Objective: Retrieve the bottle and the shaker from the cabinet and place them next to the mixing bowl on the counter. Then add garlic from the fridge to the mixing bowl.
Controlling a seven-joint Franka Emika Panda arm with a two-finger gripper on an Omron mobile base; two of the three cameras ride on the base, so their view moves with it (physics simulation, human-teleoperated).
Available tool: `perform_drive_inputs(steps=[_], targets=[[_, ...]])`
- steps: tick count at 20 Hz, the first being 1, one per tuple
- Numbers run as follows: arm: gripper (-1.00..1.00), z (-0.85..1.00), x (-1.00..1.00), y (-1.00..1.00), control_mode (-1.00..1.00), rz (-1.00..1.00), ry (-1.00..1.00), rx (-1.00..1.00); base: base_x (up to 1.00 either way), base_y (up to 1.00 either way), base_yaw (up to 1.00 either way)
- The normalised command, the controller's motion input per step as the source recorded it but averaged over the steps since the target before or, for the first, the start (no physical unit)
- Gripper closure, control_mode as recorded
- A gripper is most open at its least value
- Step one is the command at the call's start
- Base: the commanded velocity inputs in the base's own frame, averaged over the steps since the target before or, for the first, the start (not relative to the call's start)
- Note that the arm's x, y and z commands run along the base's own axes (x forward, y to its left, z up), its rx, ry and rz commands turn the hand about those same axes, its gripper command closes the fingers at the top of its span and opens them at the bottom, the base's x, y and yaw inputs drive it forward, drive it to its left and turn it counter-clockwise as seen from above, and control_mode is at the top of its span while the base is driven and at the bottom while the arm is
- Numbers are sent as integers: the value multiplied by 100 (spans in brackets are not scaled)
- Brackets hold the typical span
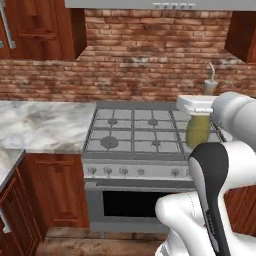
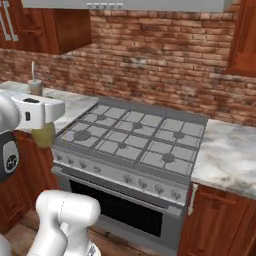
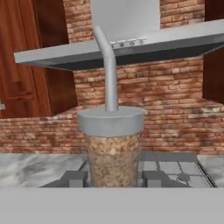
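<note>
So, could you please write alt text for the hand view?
A brownish cup with a grey lid and a bent straw stands close ahead, between the gripper's two dark fingertips. Behind it are a gas stove, a brick wall and a grey range hood.

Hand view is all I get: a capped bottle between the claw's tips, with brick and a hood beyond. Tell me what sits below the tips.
Observer: The bottle's rounded olive lower body hangs under the claw, in the air and short of the stove.
Operator: Describe the stove's front.
Observer: A row of knobs runs under the cooktop, with the dark oven door below it.
Operator: Give me the right side.
Observer: The right base view shows the marble counter running right of the stove, over a reddish-brown door with a pale handle.
</note>
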Motion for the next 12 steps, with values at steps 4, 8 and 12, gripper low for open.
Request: perform_drive_inputs(steps=[4,8,12], targets=[[100,0,0,0,100,0,0,0,-22,80,89],[100,0,0,0,100,0,0,0,-11,34,98],[100,0,0,0,100,0,0,0,-3,1,100]])
